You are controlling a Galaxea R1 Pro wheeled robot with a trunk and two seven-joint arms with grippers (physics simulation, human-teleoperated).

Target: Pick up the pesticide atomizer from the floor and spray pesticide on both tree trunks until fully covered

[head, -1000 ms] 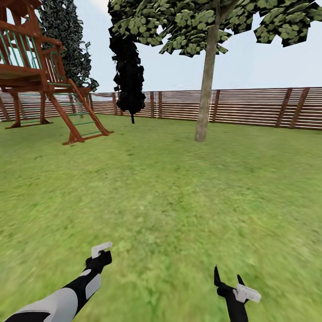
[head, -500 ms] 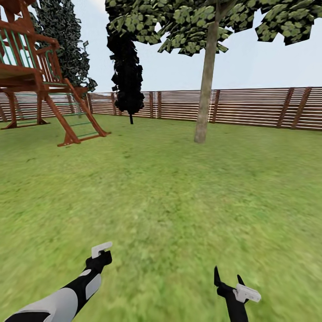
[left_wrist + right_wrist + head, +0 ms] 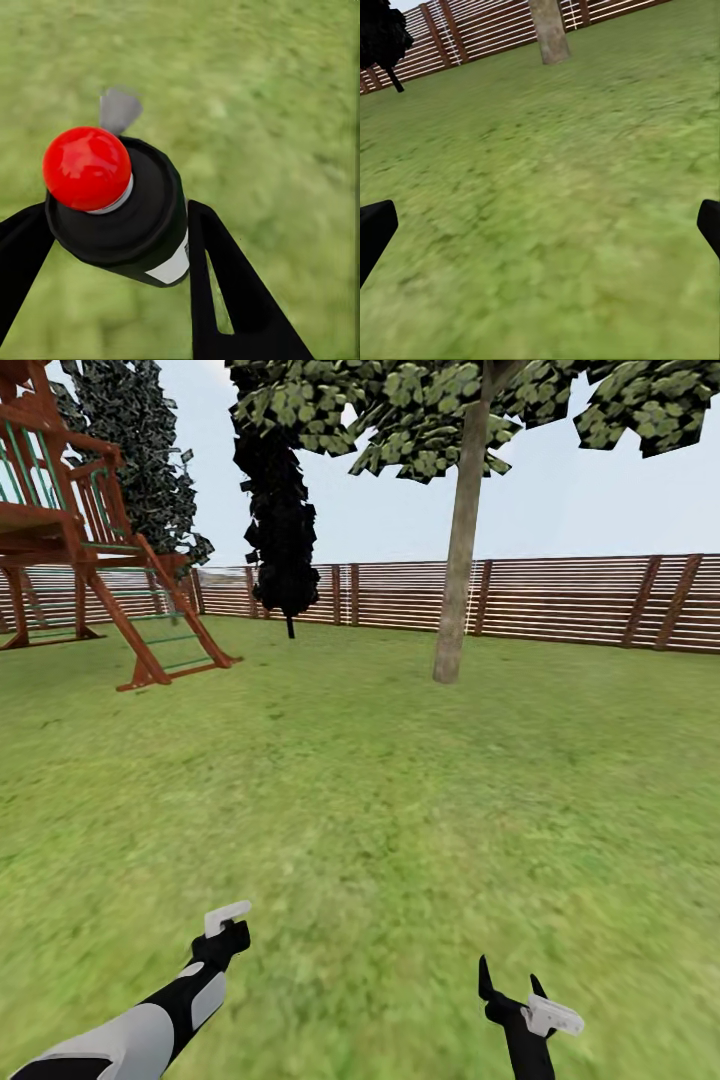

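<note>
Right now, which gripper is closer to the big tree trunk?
Right. The right gripper sits nearly below the tree trunk, far across the grass; the left gripper, holding the atomizer, is farther off to the side.

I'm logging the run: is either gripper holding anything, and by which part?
The left gripper holds the pesticide atomizer by its dark body, below the red cap. The right gripper is open and holds nothing.

Your left gripper (image 3: pixel 112 247) hides the lower body of the pesticide atomizer (image 3: pixel 131 206) in the left wrist view, and the grey trigger behind its red cap is blurred. In the head view, the tree (image 3: pixel 455 550) loses its crown to the top edge, and the wooden play frame (image 3: pixel 70 530) is cut off at the upper left. The grass (image 3: pixel 400 810) near you is smeared.
</note>
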